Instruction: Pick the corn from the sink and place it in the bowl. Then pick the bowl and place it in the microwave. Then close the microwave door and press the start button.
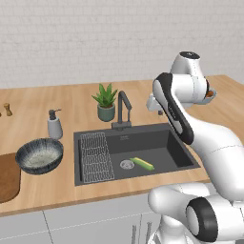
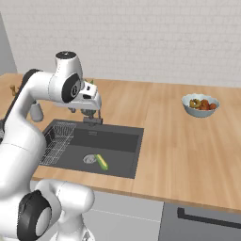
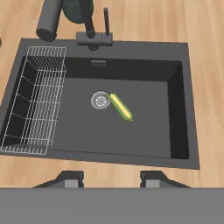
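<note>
Lying beside sink (image 3: 175, 109) drain (image 3: 100, 100): corn (image 3: 120, 107).

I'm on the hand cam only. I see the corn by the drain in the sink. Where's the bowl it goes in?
Observer: The bowl sits on the counter to the left of the sink, next to a brown board.
Operator: Anything in it?
Observer: No, its pale speckled inside is bare.
Operator: Any other bowl I could mix it up with?
Observer: Yes, there's a smaller pale bowl holding red and orange pieces. It stands on the counter well to the right of the sink.
</note>
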